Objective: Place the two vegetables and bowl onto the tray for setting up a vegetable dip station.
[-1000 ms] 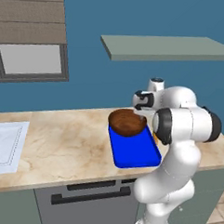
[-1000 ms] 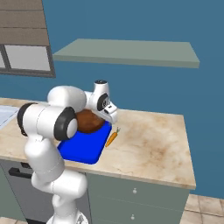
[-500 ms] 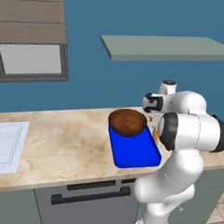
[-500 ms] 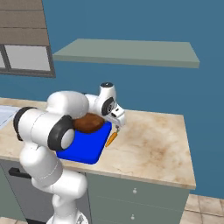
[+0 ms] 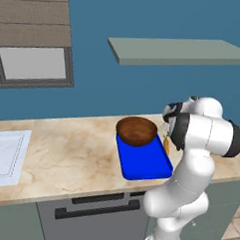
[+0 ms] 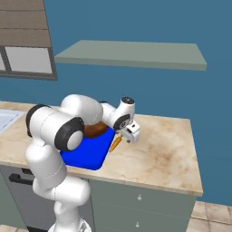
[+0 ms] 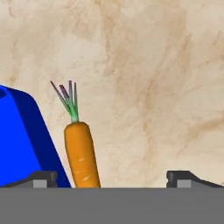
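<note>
Gripper (image 6: 128, 136) moving off bowl (image 5: 136, 131), now hanging over carrot (image 6: 115, 143) at tray's (image 5: 142, 162) right edge. Fingers spread wide, holding nothing. Hand view showing carrot (image 7: 81, 160) lying on counter (image 7: 144, 78) just beside tray rim (image 7: 26, 144), green top pointing away. Bowl sitting in tray's far end. Left base view showing white sheet (image 5: 5, 156) near counter's left edge.
</note>
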